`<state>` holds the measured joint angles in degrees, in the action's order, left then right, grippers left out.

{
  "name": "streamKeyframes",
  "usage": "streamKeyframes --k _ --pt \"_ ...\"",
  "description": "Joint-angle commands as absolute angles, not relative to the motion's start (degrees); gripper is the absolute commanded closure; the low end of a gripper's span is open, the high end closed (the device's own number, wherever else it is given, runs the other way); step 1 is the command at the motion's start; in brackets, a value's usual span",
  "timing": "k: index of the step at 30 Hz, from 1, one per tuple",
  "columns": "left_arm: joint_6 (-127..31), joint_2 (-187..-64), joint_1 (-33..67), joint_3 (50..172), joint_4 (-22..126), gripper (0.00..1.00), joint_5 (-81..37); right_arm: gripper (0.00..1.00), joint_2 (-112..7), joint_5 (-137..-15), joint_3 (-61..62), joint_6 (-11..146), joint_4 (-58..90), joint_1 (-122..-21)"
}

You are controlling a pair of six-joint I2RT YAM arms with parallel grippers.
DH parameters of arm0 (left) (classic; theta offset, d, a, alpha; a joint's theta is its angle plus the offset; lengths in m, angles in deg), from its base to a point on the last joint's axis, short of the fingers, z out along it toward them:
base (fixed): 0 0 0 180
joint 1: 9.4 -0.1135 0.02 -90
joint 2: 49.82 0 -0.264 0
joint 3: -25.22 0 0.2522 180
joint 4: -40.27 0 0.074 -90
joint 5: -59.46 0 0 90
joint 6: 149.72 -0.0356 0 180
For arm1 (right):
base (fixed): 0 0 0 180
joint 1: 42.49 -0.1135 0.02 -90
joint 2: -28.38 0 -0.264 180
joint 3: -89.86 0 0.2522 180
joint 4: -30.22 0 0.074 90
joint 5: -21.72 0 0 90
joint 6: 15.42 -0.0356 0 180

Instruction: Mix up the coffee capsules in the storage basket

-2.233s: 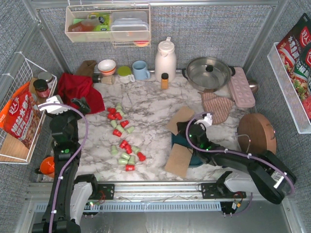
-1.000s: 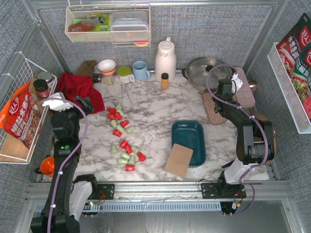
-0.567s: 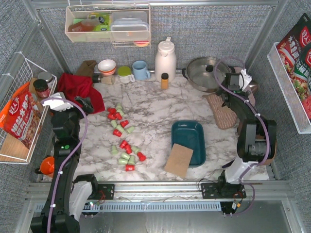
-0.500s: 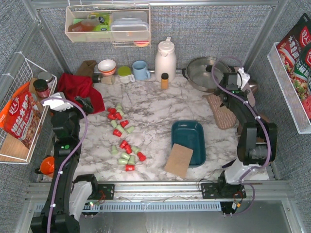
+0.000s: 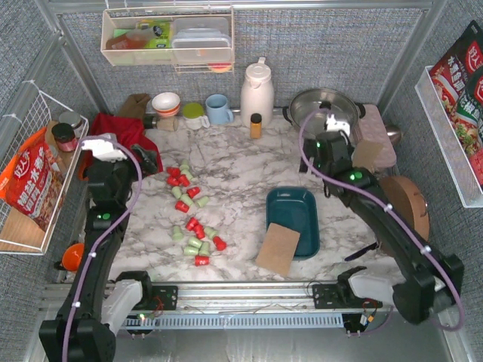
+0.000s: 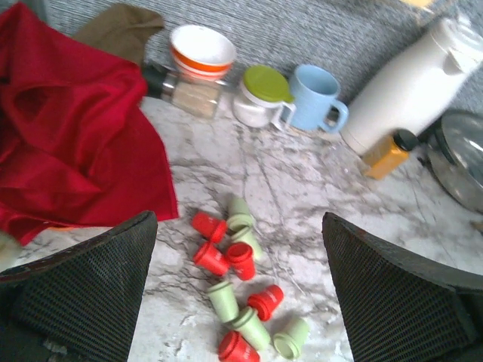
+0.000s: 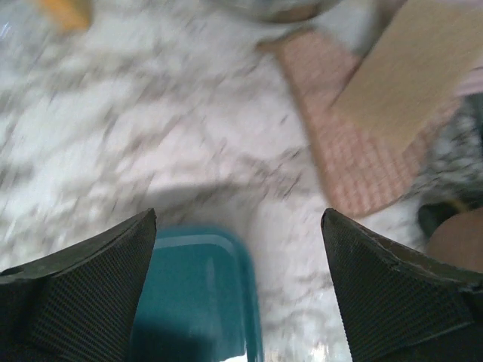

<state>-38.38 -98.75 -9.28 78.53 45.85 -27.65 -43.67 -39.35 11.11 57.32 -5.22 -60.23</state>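
**Card dropped off, R arm swinging back: basket mostly uncovered**

R gripper (image 7: 240, 220): a sec ago it was out at far right w/ a card pinched. Now the jaws stand wide apart w/ nothing between them, and the arm has swung back toward centre. The card (image 5: 367, 153) now lies at back right, partly over the mat (image 7: 343, 143), clear of the fingers. The wrist view is motion-blurred, so the arm is prob. mid-move. The basket (image 5: 293, 213) shows at that view's bottom edge, just right of the left finger.

Basket: centre-right of the table, same spot as before. The inside looks empty, no capsules in it. The 2nd card (image 5: 277, 247) hasn't moved. It lies over the near-left corner, and the rest of the opening is bare.

Capsules (image 5: 192, 215): all on the marble left of centre, a loose strip of red + green, well apart from the basket. Unchanged.

L gripper (image 6: 238, 226): jaws wide, empty, hovering near the back end of the strip, beside the red cloth (image 6: 72, 128). It has shifted slightly toward the capsules vs. a sec ago.

Meaning: clearing looks nearly done, mixing not begun. My read is that either the 2nd card goes next, or loading starts, since most of the opening is free. Risk: the card on the rim could block or deflect capsules at that corner.
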Motion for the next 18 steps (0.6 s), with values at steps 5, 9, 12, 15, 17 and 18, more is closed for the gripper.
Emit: streamKeyframes --k 5,9,12,15,17,18 --pt "-42.82 -103.39 4.83 83.41 56.03 0.01 -29.98 0.14 -29.29 -53.01 20.55 56.21 -18.17 -71.61" --pt "-40.9 -105.42 14.26 84.68 60.73 0.01 -36.04 0.18 -25.86 -55.92 25.42 52.97 -20.17 -75.97" --pt "-38.09 -106.82 22.29 84.19 63.04 0.01 -39.65 0.2 -24.94 -58.21 28.16 51.21 -21.11 -78.81" --pt "-34.26 -108.86 32.05 83.14 64.56 0.02 -44.42 0.21 -23.81 -59.03 30.21 50.3 -21.96 -81.58" --pt "-31.54 -110.41 37.91 82.11 64.18 0.05 -46.07 0.23 -22.62 -58.9 31.93 49.66 -22.02 -83.42" --pt "-30.57 -111.46 41.29 81.66 63.74 0.06 -46.5 0.23 -22.15 -58.83 32.92 49.44 -21.88 -83.97"
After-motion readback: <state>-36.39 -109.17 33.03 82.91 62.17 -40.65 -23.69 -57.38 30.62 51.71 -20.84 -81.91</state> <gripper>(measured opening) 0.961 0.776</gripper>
